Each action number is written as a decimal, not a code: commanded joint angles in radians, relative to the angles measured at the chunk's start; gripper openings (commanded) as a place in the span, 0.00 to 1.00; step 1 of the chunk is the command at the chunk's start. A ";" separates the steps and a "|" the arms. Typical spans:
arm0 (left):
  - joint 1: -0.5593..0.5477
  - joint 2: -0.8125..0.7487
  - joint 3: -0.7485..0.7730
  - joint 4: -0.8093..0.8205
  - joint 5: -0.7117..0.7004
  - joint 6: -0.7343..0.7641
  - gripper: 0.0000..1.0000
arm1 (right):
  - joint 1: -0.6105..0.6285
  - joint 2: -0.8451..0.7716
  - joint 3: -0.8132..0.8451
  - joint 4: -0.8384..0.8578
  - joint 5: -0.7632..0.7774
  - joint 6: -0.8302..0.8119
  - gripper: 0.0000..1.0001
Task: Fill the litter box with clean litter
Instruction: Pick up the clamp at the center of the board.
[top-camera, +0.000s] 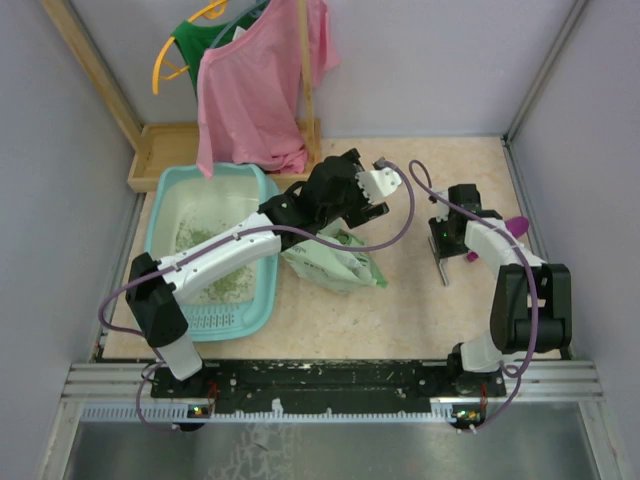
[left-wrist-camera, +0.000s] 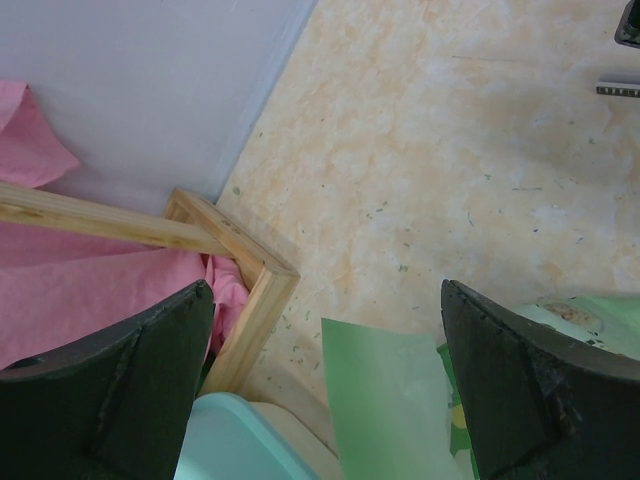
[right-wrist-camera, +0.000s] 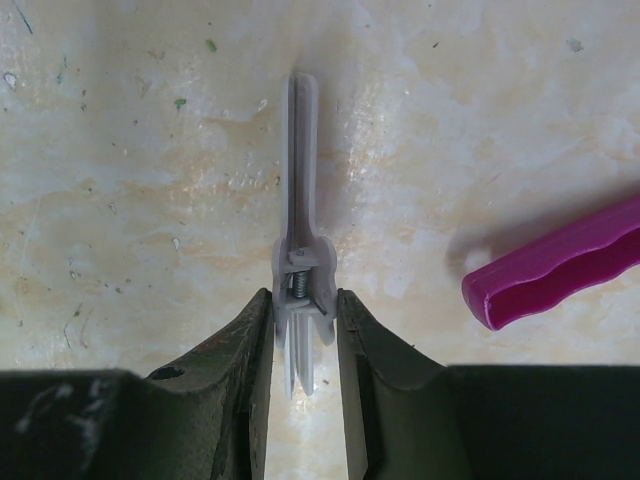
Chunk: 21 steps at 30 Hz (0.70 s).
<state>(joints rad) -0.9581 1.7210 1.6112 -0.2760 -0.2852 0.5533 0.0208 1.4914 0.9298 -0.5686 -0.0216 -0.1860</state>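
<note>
The light-teal litter box (top-camera: 163, 195) lies at the left of the floor, with olive-green clean litter (top-camera: 225, 285) spread thinly over its whitish base. A pale green bag (top-camera: 335, 262) lies just to its right. My left gripper (top-camera: 340, 195) hovers open over the box's far right corner (left-wrist-camera: 230, 440) and the bag (left-wrist-camera: 385, 400), with nothing between its fingers (left-wrist-camera: 327, 300). At the right, my right gripper (top-camera: 447, 245) points down at a grey spring clip (right-wrist-camera: 300, 200) lying on the floor. Both its fingers press against the clip's sides (right-wrist-camera: 303, 300).
A magenta scoop handle (right-wrist-camera: 560, 270) lies just right of the clip and shows beside the right arm (top-camera: 516, 226). A wooden tray (top-camera: 150, 150) stands at the back left behind the box, its corner (left-wrist-camera: 255, 290) near my left fingers. Pink cloth (top-camera: 255, 90) hangs over it.
</note>
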 joint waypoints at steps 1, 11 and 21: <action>-0.002 0.012 0.010 -0.004 -0.003 -0.003 0.99 | -0.009 -0.053 0.006 0.031 0.011 0.007 0.00; -0.002 0.015 0.013 -0.009 0.005 -0.011 0.99 | -0.009 -0.143 -0.039 0.086 0.051 0.012 0.00; -0.004 0.012 0.017 -0.015 0.002 -0.014 0.99 | -0.009 -0.073 -0.017 0.055 -0.014 -0.003 0.00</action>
<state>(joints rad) -0.9581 1.7290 1.6115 -0.2852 -0.2844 0.5522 0.0170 1.4025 0.8906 -0.5388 -0.0166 -0.1822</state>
